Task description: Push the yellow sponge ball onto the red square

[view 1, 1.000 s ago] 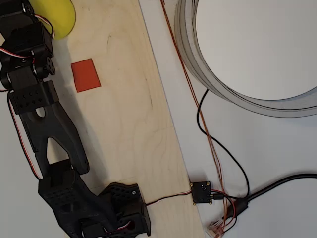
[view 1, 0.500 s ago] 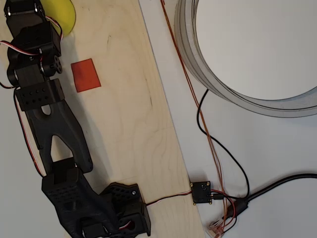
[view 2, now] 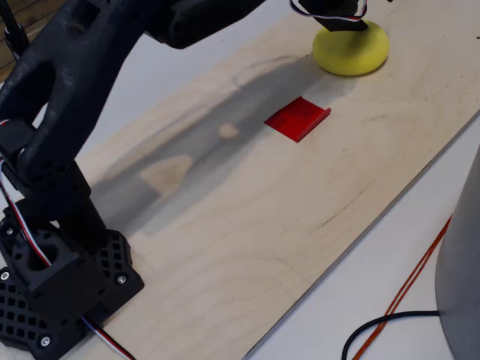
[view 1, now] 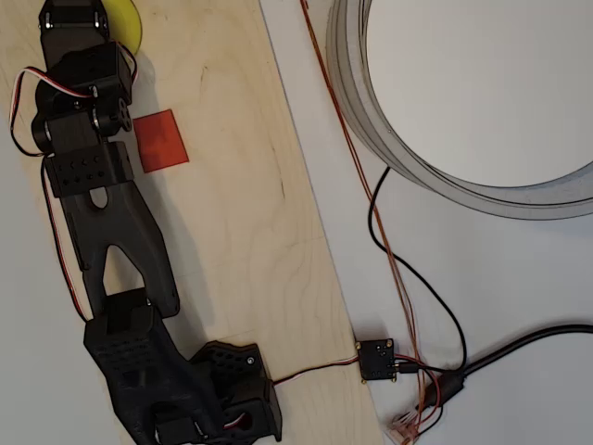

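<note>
Pale wooden board (view 1: 232, 213) lies on the white table (view 1: 519, 278); on it the red square (view 1: 162, 140) is well short of the yellow sponge ball (view 2: 351, 48), which sits at the far end of the board; over the last second the arm swung right, so the wrist now hides most of the ball from above; the gripper (view 2: 339, 22) presses on the ball's top, its opening I cannot tell; I judge the push toward the square is only starting.
</note>
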Controlling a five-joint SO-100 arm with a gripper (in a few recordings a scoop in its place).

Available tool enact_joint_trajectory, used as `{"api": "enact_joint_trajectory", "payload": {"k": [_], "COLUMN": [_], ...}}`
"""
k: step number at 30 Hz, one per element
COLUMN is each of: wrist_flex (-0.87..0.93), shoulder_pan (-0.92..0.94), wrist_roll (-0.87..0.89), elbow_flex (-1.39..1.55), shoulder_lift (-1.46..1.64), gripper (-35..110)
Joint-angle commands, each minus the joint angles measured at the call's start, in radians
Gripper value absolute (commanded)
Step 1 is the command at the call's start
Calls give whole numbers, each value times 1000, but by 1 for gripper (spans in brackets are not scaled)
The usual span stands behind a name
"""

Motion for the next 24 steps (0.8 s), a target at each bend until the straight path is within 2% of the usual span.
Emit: {"api": "enact_joint_trajectory", "payload": {"k": [1, 18, 24], "wrist_flex": [15, 183, 199], "shoulder_pan": [25, 32, 25], "wrist_roll": [34, 161, 196], "elbow_flex": [-23, -15, 123], "shoulder_lift": [12, -20, 66], "gripper": [20, 20, 20]}}
